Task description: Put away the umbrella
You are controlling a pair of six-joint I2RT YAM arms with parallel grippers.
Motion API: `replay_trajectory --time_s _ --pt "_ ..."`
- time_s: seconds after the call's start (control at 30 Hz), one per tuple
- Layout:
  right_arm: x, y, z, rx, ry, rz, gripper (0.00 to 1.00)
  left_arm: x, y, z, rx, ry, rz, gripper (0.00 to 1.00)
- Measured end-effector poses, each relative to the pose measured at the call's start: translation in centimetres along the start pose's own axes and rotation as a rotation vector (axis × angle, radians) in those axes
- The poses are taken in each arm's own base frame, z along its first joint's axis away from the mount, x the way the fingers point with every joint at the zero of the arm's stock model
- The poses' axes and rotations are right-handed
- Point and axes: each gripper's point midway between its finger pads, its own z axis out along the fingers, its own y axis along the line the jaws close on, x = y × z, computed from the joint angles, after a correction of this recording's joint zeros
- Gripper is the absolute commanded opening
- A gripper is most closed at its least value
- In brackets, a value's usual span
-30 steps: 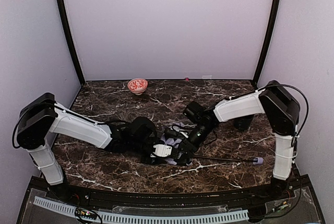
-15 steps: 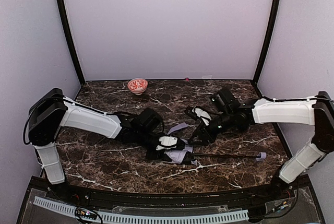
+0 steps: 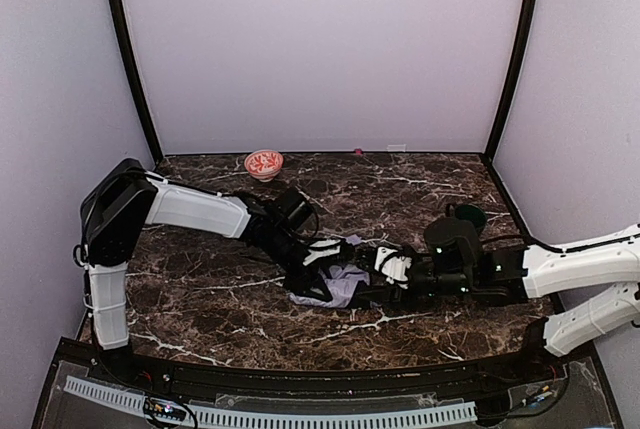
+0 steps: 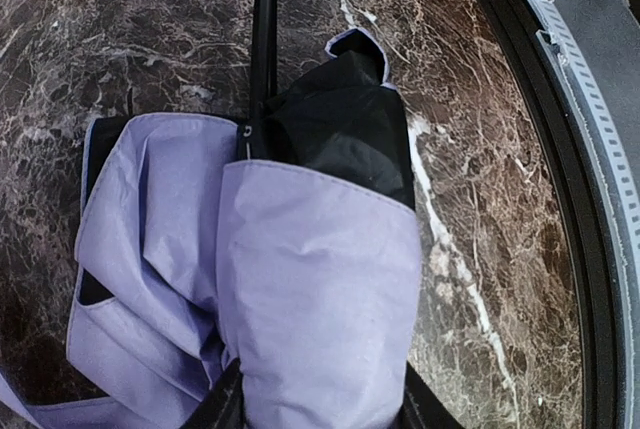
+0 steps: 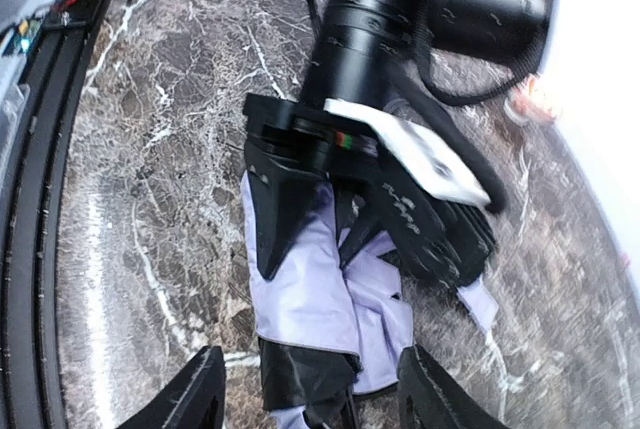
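The umbrella (image 3: 345, 284) lies mid-table as a crumpled lavender bundle with black lining. My left gripper (image 3: 318, 282) is shut on it; in the left wrist view the lavender fabric (image 4: 310, 289) fills the gap between the jaws and the thin black shaft (image 4: 263, 39) runs away to the top edge. My right gripper (image 3: 366, 283) faces the bundle from the right, open. In the right wrist view its fingers (image 5: 195, 394) stand wide on either side of the umbrella's (image 5: 300, 289) black end, apart from it, with the left gripper (image 5: 305, 239) just beyond. The handle is hidden.
A red patterned bowl (image 3: 264, 162) sits at the back left near the wall. A dark green mug (image 3: 465, 217) stands at the right, behind my right arm. The table's front rail (image 4: 590, 149) runs close to the umbrella on the near side.
My right arm swung from the back centre down across the right front, opening its gripper towards the umbrella. The left gripper kept its hold and shifted the bundle slightly right.
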Motion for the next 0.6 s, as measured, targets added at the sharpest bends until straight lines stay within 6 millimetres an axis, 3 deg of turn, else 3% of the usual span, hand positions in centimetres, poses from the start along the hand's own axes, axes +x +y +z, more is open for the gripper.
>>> replay_trajectory --time_s 0.13,0.3,0.43,0.6 --pt "0.1 1.0 1.6 0.056 0.033 -0.184 0.64 0.1 -0.1 -0.1 0.044 -0.009 -0.049 0.23" --pt "3.0 1.7 4.3 0.070 0.168 -0.358 0.65 0.4 -0.7 0.0 0.100 -0.012 -0.098 0.22" --pt "4.8 1.8 5.6 0.071 0.241 -0.430 0.65 0.5 -1.1 0.0 0.134 -0.012 -0.129 0.22" --pt "5.3 1.8 7.2 0.060 0.278 -0.461 0.62 0.5 -0.9 0.0 0.156 -0.016 -0.156 0.22"
